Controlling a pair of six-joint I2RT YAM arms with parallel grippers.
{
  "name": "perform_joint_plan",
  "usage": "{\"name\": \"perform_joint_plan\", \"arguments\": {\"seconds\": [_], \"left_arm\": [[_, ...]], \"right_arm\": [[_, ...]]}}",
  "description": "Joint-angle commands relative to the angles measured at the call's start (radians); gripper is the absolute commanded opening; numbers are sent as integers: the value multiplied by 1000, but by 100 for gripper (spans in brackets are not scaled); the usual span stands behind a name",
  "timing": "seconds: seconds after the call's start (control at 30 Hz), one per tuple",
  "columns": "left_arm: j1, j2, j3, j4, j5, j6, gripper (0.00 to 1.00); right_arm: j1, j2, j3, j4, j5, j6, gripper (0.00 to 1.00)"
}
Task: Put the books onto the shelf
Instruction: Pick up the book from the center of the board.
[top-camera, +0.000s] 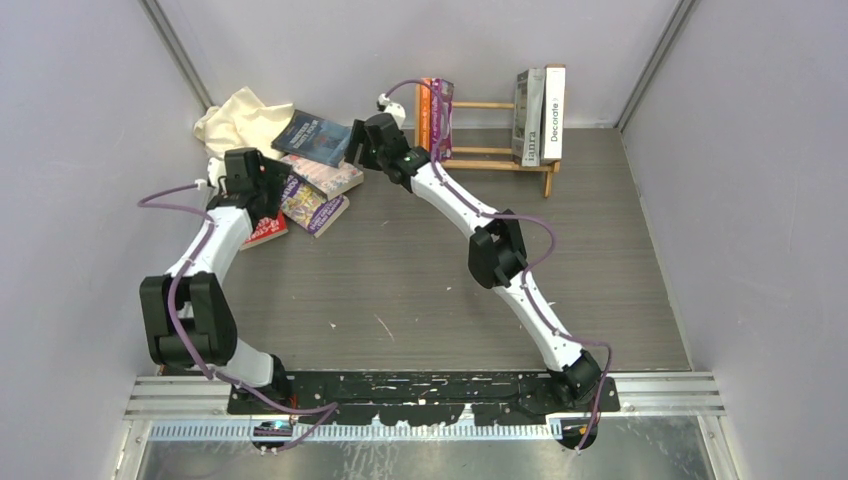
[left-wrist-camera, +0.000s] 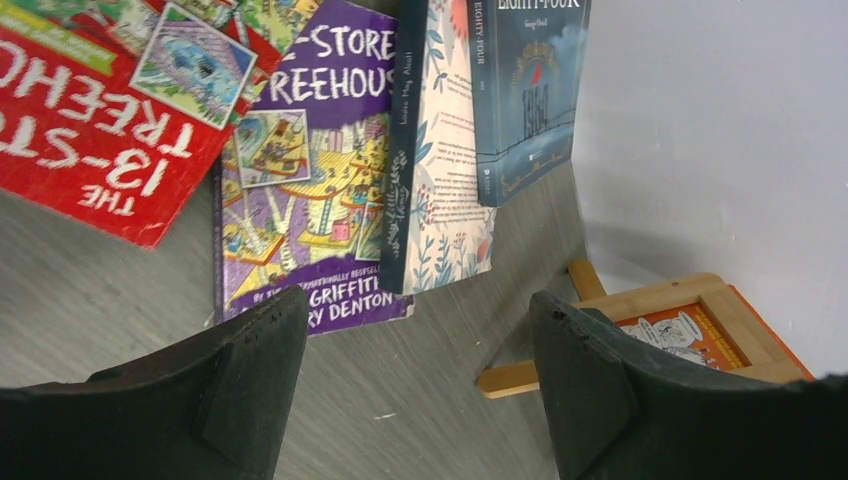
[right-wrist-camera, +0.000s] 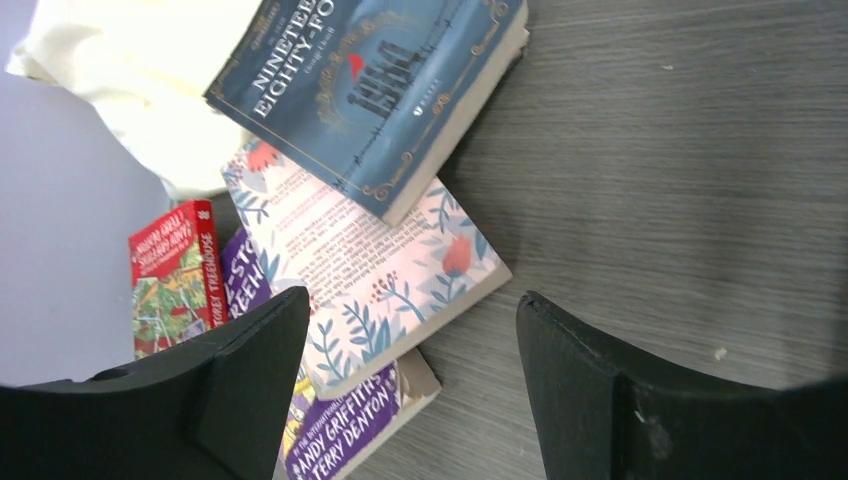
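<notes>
Jaws of the left gripper (left-wrist-camera: 418, 330) and the right gripper (right-wrist-camera: 412, 320) are held wide apart with nothing gripped. Four loose books (top-camera: 318, 170) are overlapped flat on the table (top-camera: 420, 290) beside a cream cloth (top-camera: 240, 115); further books (top-camera: 540, 115) are stood upright at both ends of the shelf (top-camera: 495, 165)

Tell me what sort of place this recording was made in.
Probably a robot test booth: plain grey walls box in one table, two arms are bolted to a metal rail at its near edge, and a few books and a small wooden shelf look staged.
</notes>
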Motion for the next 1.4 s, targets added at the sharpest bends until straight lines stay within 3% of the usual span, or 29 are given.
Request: {"name": "perform_joint_plan", "arguments": {"seconds": [0.0,0.3,0.77,0.93,1.1,1.37], "left_arm": [[8,48,80,94,49,10,81],[35,234,134,168,167,-4,81],[36,400,187,334,224,-70,79],[32,366,255,292,218,-33,79],[7,432,400,249,271,-39,79],[-27,494,464,237,283,-60,79]], "right_arm": [[-14,29,78,108,-33,44,81],[-26,9,-20,160,-64,26,81],[-26,-26,-78,167,-107,1,81],[-27,-58,-110,153,-85,-13,82],[-29,-115,-167,171,-66,-9,82],[-39,-195,-220,157,-39,-24,82]]}}
